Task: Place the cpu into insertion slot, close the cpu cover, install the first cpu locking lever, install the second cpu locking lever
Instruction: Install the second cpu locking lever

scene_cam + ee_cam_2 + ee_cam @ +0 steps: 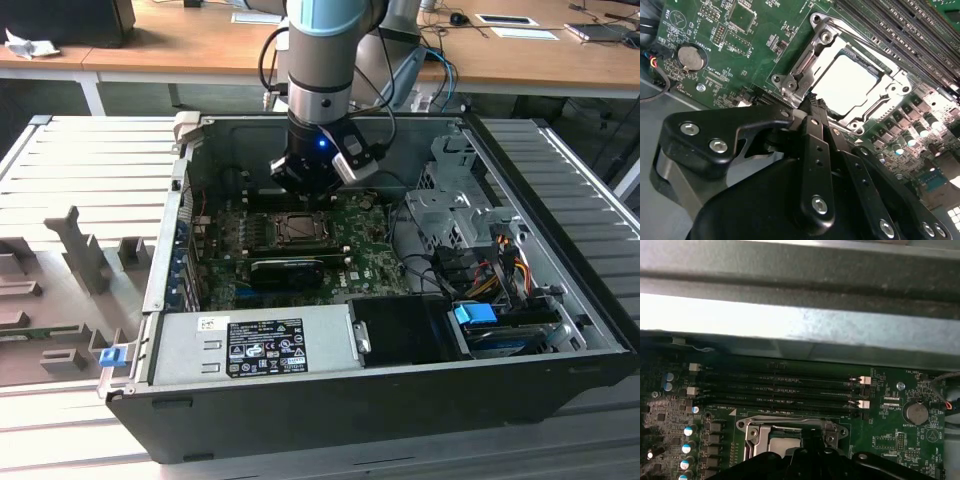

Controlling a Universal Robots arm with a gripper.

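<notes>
The cpu [845, 85] lies flat in the insertion slot [742, 424], its silver top showing bright through the square cut-out of the cpu cover [802, 62]. The cover lies down over it. A thin metal lever rod [865, 47] runs along the socket's side next to the memory slots; I cannot tell whether it is latched. My gripper [814, 102] hangs just above the socket's edge with its black fingers together and nothing visible between them. In the exterior view the gripper [305, 195] hovers over the socket [297, 230] inside the open computer case.
Long black memory slots [780, 385] run beside the socket, under the case's grey wall [800, 325]. A coin battery [691, 57] and capacitors [910, 135] sit on the green board. A black graphics card [285, 268], the power supply [250, 345] and a drive cage [450, 200] crowd the case.
</notes>
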